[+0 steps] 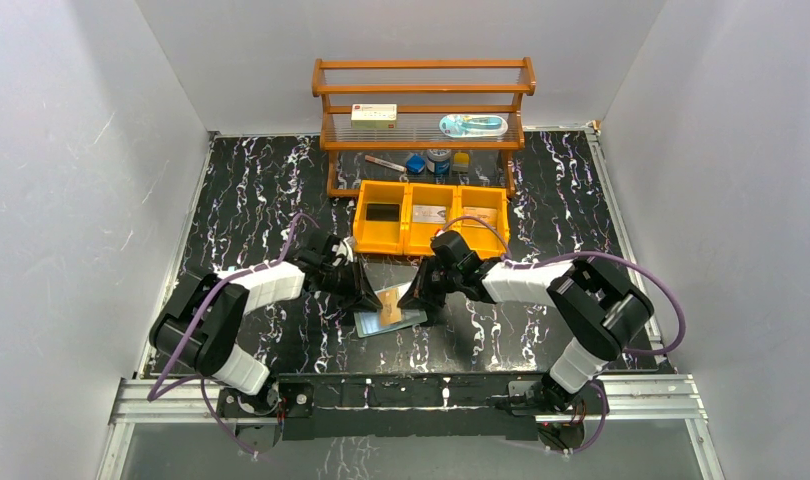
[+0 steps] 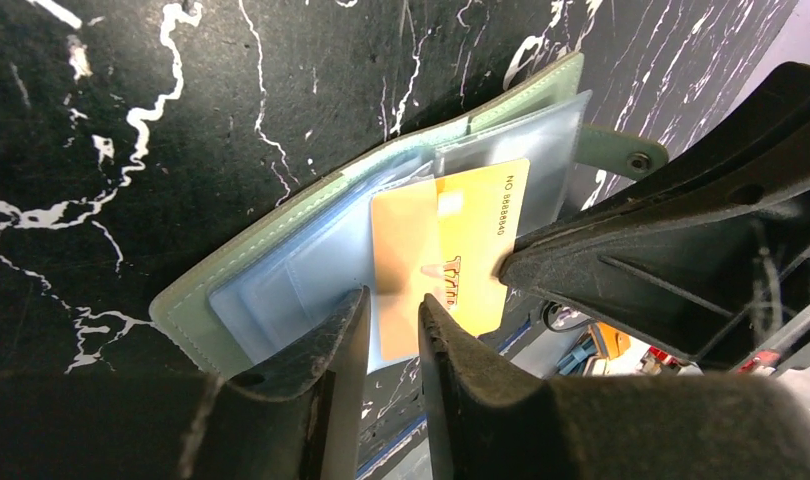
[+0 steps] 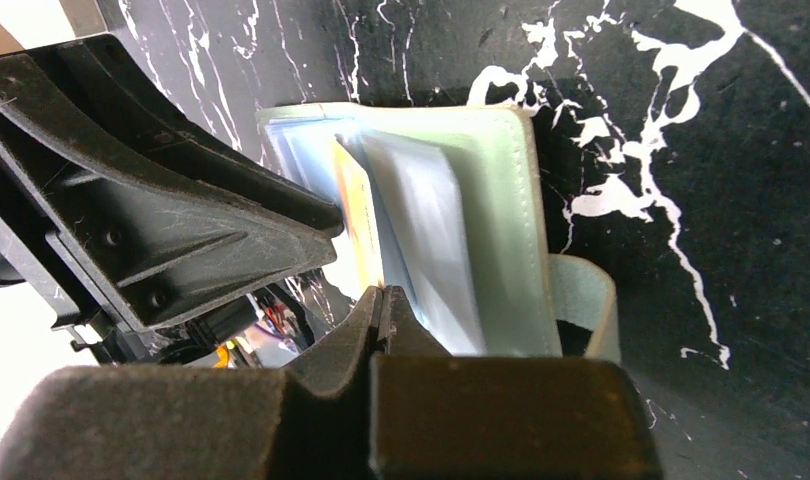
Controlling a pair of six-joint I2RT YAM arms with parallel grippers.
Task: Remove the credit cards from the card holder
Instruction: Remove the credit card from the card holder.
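Observation:
The sage-green card holder (image 1: 393,312) lies open on the black marbled table between my two grippers. It also shows in the left wrist view (image 2: 281,250) and the right wrist view (image 3: 501,200), with pale blue pockets. An orange-tan credit card (image 2: 461,240) sticks partly out of a pocket. My right gripper (image 3: 382,297) is shut on this card's edge (image 3: 353,200); its tip shows at the card in the left wrist view (image 2: 503,268). My left gripper (image 2: 393,310) is slightly open, its fingertips (image 2: 351,315) over the wallet's pockets and the card, gripping nothing.
An orange three-compartment bin (image 1: 409,243) stands just behind the wallet, with a dark card (image 1: 382,212), a greyish card (image 1: 428,213) and a tan card (image 1: 484,215). A wooden rack (image 1: 424,90) behind it holds a white box (image 1: 374,116) and small items.

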